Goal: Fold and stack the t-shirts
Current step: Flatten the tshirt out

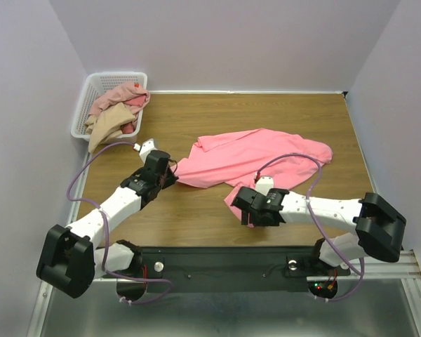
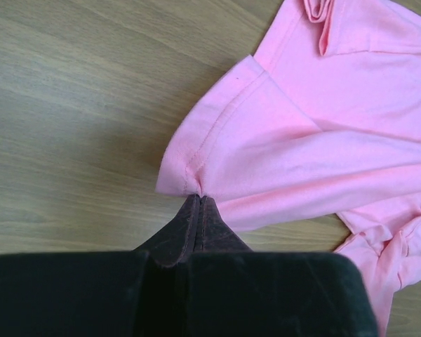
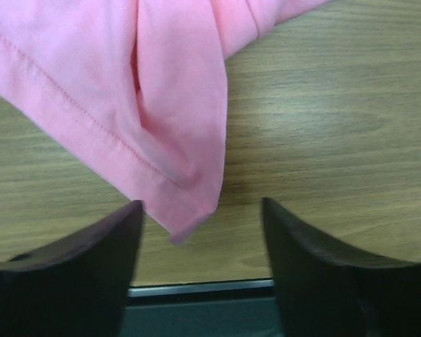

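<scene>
The big brown wood-grain table [image 1: 266, 112] is the work surface here. The bright salmon-pink cotton t-shirt [image 1: 259, 158] is sprawled across the middle of it, rumpled and not folded at all yet. It spreads out ahead of both sets of fingers, with its near edges right at their tips.

Way out past the left arm's fingers, at the far corner, sits the white plastic lattice basket [image 1: 91, 88]. A heap of dusty pink and tan shirts [image 1: 116, 112] is spilling over its rim. My guess is that's the queue, parked off to the side so there's room to fold.

The left gripper [image 2: 198, 201] is clenched tight on a stitched hem of the pink shirt, and the cloth puckers right where the tips meet. That looks to me like an anchor for dragging that side out flat.

The right gripper [image 3: 203, 210] is spread apart with nothing pinched. A hemmed corner of the shirt pokes into the gap. In the wrist view it lies just beside the finger on the left [image 3: 116, 235] and apart from the other one. I'd say it's lined up like that to grab the corner, so both arms can pull the shirt taut.

One worry is that the corner is doubled over, so a pinch might catch two layers. Nothing's stacked yet, so it's early days.
</scene>
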`<action>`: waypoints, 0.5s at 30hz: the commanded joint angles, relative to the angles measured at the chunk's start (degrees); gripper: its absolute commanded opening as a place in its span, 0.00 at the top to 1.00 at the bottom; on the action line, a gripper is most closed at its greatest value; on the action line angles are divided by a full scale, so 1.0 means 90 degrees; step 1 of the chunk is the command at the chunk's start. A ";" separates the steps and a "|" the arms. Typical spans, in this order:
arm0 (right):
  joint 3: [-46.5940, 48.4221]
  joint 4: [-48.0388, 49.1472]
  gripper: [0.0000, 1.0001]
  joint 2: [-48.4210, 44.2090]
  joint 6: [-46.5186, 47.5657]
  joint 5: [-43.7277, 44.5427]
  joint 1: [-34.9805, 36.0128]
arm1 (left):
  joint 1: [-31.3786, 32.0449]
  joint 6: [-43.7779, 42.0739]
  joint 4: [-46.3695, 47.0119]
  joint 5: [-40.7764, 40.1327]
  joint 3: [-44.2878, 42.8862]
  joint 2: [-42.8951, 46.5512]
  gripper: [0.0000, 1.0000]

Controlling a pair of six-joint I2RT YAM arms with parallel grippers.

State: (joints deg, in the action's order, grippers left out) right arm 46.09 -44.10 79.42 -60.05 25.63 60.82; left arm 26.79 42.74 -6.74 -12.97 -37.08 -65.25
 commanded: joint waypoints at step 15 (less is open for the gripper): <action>0.0200 0.0339 1.00 -0.0763 -0.0106 0.0531 0.0010 | 0.0012 -0.0061 -0.0392 -0.0531 -0.0507 0.0160 1.00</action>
State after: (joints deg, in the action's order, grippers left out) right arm 46.04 -42.33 81.21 -62.96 27.05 60.82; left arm 26.79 43.40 -7.97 -14.24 -37.12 -65.25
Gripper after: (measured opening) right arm 0.020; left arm 0.014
